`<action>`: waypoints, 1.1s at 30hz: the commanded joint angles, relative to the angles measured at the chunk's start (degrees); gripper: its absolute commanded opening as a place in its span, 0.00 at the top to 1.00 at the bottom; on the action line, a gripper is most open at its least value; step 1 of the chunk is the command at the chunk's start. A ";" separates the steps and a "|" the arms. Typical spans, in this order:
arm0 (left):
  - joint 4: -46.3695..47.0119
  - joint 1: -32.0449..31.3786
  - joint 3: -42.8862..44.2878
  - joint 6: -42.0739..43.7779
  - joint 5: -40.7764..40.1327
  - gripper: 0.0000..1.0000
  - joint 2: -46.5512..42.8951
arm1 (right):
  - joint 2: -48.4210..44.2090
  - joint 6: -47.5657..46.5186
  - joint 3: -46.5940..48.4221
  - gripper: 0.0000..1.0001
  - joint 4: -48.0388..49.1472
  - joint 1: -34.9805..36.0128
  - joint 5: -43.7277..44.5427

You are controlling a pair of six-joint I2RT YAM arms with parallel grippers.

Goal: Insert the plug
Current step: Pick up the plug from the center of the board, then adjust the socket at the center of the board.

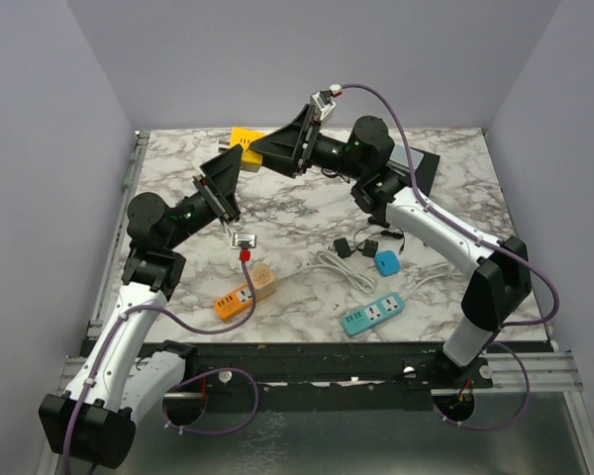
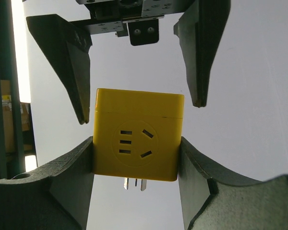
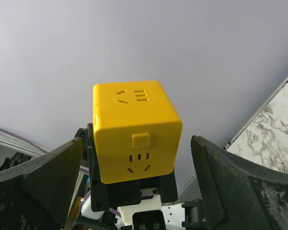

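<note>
The yellow plug (image 3: 134,124), a cube with socket holes on its faces and metal prongs (image 2: 135,183) sticking out of one side, is held up in the air over the far edge of the tabletop (image 1: 297,213), left of the middle. The left end effector (image 2: 134,143) is clamped on it, with one finger pressed flat against each of two opposite faces.

The right end effector (image 3: 137,143) faces it from the other side, released and spread wide. In the left wrist view its fingers (image 2: 67,62) stand on either side of the cube's far end without touching it.

This looks like a hand-over in mid-air, at the point where the receiving arm is lined up but has not yet gripped. Next, the right end effector would need to close squarely on the cube's free faces, clear of the prongs. Only then should the left let go, or the plug will drop.

The insertion itself is not yet begun. An orange power strip (image 1: 235,300) lies near the front left of the tabletop and a teal power strip (image 1: 373,314) near the front edge, right of the middle. Either seems a likely target, and the prongs would have to point downward and line up with the slots.
</note>
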 commanded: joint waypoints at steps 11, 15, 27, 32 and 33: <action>4.47 -1.98 2.78 2.28 -2.04 1.00 1.21 | 3.33 4.61 3.58 0.15 4.65 0.71 1.53; 4.47 -2.51 1.97 2.63 -2.92 1.00 1.27 | 3.36 6.31 3.55 0.46 7.09 0.76 1.07; -9.76 -2.94 1.29 -2.21 -9.62 0.01 -0.38 | -0.47 -3.17 1.00 0.98 1.74 -0.56 0.09; -15.38 -2.96 4.56 -27.66 -11.92 0.01 -1.95 | -3.31 -20.19 1.62 0.98 -11.74 -1.63 0.99; -16.32 -2.95 5.12 -32.35 -12.28 0.01 -2.22 | -3.66 -23.15 1.62 0.98 -13.96 -1.65 1.21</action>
